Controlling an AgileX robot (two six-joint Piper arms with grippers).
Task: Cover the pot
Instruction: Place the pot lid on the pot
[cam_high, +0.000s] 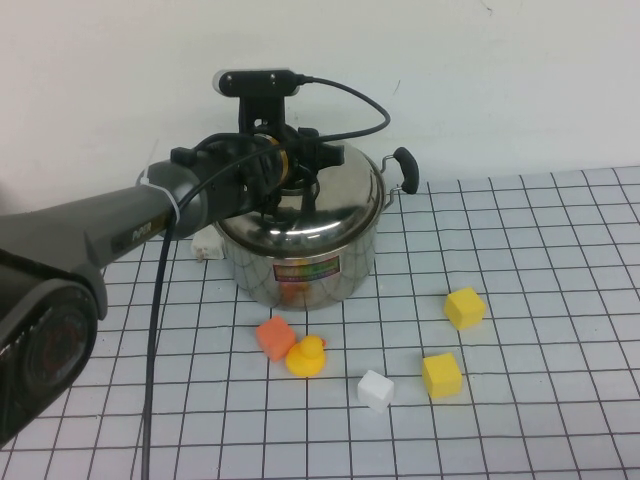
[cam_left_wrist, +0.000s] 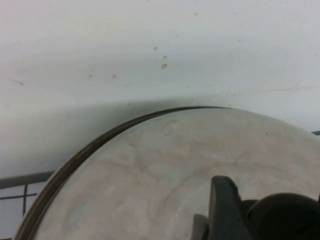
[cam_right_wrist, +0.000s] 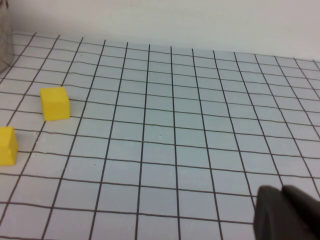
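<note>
One lid (cam_high: 310, 205) is seated on the pot (cam_high: 300, 262), its knob (cam_left_wrist: 282, 215) gripped by the left gripper (cam_high: 290, 170); right gripper (cam_right_wrist: 287, 212) is shut and empty.

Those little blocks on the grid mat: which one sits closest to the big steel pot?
The orange block, lying just in front of the pot and touching the yellow duck. The white block and both yellow blocks lie farther off. The left pincer is over the lid.

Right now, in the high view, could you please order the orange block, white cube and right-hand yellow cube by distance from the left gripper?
The left gripper is over the pot's lid.
1. Orange block, front of the steel pot.
2. White cube, front, nearer the camera.
3. Yellow cube, right; close to the white cube's distance.
</note>
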